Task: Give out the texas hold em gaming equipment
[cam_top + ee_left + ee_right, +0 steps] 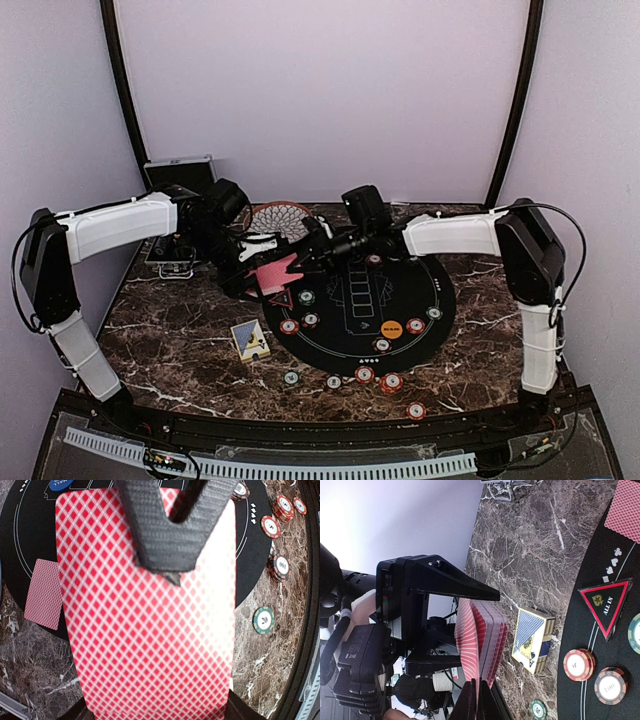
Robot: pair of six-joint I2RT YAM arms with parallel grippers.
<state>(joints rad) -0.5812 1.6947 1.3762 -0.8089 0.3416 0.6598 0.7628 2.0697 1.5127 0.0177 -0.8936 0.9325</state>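
Marble top (190, 340), black mat (410, 295): dealt one card (44, 594) onto mat; clamping deck (150, 640) with left gripper (167, 555), pinching next card (469, 640) with right gripper (477, 705); lots left to deal

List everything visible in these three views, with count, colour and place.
marble table: one, dark brown, below all
mat: one, black, round, table centre
card deck: one, red backs, held above the mat's left edge
single card: one, red back, at the mat's edge
poker chips: about a dozen piles, red, green, black-white, on mat and table
orange button: one, on the mat
blue button: one, on the mat, partly cropped
triangle marker: one, red and black, mat's left edge
card box: one, blue and yellow, table left of the mat
bowl: one, patterned, behind the mat
case: one, black, silver-edged, far left corner
left arm: white, jaws shut on the card deck
right arm: white, jaws shut on one card from the deck
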